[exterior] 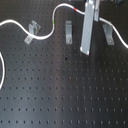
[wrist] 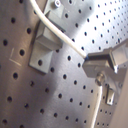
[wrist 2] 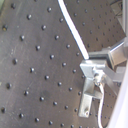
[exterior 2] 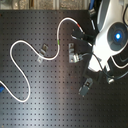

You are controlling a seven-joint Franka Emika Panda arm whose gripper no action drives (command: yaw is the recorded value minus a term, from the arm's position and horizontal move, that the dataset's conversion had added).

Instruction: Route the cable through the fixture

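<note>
The cable (exterior: 42,36) is a thin white cord winding across the black perforated board. It curves past the left fixture (exterior: 32,32), carries a green band (exterior: 53,22), arcs up to a red-orange band (exterior: 75,9), then reaches my gripper (exterior: 94,16). Beyond the gripper it runs down to the first exterior view's right, past the right fixture (exterior: 107,32). The middle fixture (exterior: 68,30) stands free of the cable. In both wrist views the gripper (wrist: 95,65) (wrist 2: 92,67) is shut on the cable (wrist: 60,35) (wrist 2: 72,30). In the second exterior view the gripper shows to the left of the white arm (exterior 2: 112,40).
A long grey bar (exterior: 86,35) hangs down from the gripper in the first exterior view. A metal fixture (wrist: 45,42) lies close beside the cable in the first wrist view. The cable's far end lies at the second exterior view's left edge (exterior 2: 3,91).
</note>
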